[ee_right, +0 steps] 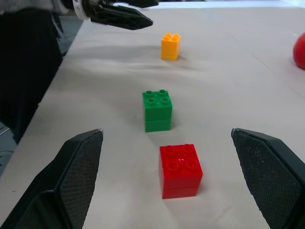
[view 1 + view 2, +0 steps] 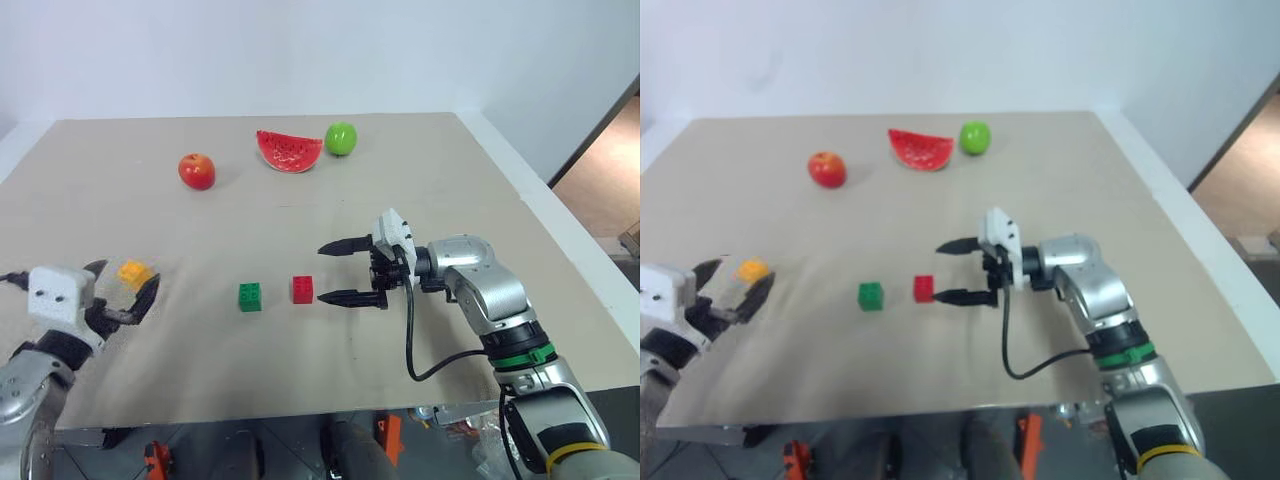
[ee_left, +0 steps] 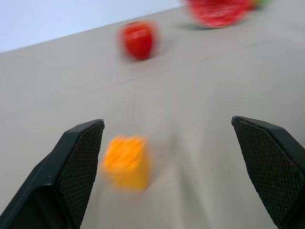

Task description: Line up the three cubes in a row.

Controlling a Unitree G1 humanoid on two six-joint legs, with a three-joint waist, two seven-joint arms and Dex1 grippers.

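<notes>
Three studded cubes stand on the tan table. The red cube (image 2: 302,289) and the green cube (image 2: 249,296) sit side by side near the middle, a small gap between them. Further left, set slightly back from their line, is the orange-yellow cube (image 2: 134,272). My right gripper (image 2: 335,272) hovers open just right of the red cube, pointing left along the cubes, with nothing between its fingers. My left gripper (image 2: 125,285) is open at the table's left. In the left wrist view the orange-yellow cube (image 3: 126,161) rests on the table just ahead of one finger (image 3: 71,176), not gripped.
A red apple (image 2: 197,171), a watermelon slice (image 2: 289,150) and a green apple (image 2: 341,138) lie along the far side of the table. The table's front edge (image 2: 300,412) runs close below the cubes. A black cable (image 2: 410,340) loops from my right wrist.
</notes>
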